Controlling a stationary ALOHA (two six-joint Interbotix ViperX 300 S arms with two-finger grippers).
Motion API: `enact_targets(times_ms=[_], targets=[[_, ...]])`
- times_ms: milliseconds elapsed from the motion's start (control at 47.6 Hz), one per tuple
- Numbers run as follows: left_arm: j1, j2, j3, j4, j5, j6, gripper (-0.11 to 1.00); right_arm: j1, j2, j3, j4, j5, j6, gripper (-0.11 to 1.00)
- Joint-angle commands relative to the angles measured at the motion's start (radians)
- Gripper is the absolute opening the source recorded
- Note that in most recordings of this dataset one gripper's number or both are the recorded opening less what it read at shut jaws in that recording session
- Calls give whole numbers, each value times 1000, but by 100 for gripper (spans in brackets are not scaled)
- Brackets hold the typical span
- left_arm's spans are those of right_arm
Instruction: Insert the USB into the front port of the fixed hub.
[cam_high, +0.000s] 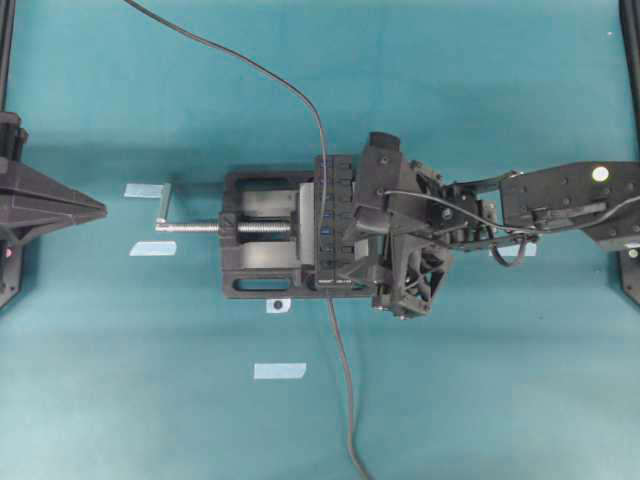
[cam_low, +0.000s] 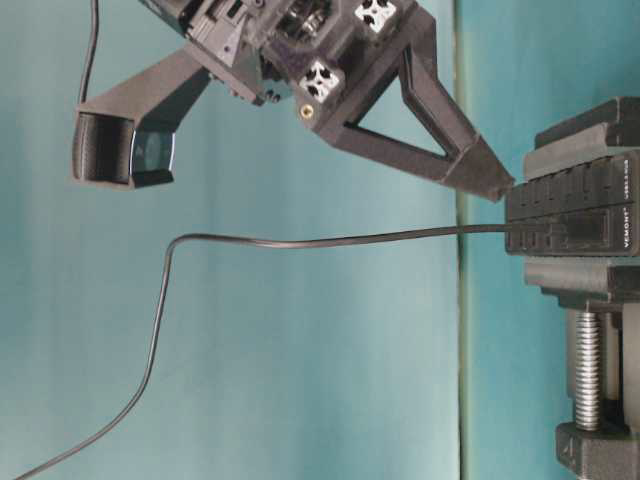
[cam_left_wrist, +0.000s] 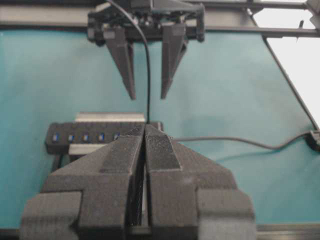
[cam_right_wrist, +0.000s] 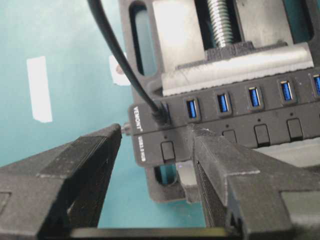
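The fixed hub (cam_high: 338, 180) (cam_right_wrist: 272, 117) is a long black bar with blue sockets, clamped in a vise. The USB (cam_right_wrist: 160, 114), a small black plug, stands in the end socket beside the white print. Its thin cable (cam_right_wrist: 115, 50) (cam_left_wrist: 148, 90) (cam_low: 300, 240) rises straight up from the plug. My right gripper (cam_right_wrist: 155, 129) (cam_high: 352, 280) (cam_low: 495, 182) is open over that end of the hub. One fingertip is beyond the hub's end and the other rests by the buttons; the cable is between them. My left gripper (cam_left_wrist: 145, 131) (cam_high: 100, 208) is shut on nothing, far left of the vise.
The black vise (cam_high: 255, 270) (cam_right_wrist: 170, 40) has a silver screw handle (cam_high: 190, 226) pointing towards my left arm. Dark cables trail from the hub towards the far left (cam_high: 230, 55) and the near edge (cam_high: 345, 400). White tape strips (cam_high: 280, 371) (cam_high: 143, 190) lie on the teal mat.
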Motion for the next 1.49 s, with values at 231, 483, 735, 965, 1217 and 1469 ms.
enact_targets(times_ms=[231,483,735,965,1217,1469], targets=[[2,6,-3,2,-5,0,0,0,-32,-8,0,-8,6,62],[2,5,-5,0,-11,-21,0,-2,-34,-8,0,-35,6,62],[2,3,14,0,-18,-91,0,0,-34,9,2,-55,6,61],[2,-2,14,2,-31,-87,0,-3,-34,11,0,-58,6,62],[2,0,11,3,-31,-86,0,-5,-34,11,0,-63,6,61],[2,-2,14,2,-28,-86,0,-5,-35,11,0,-63,6,62]])
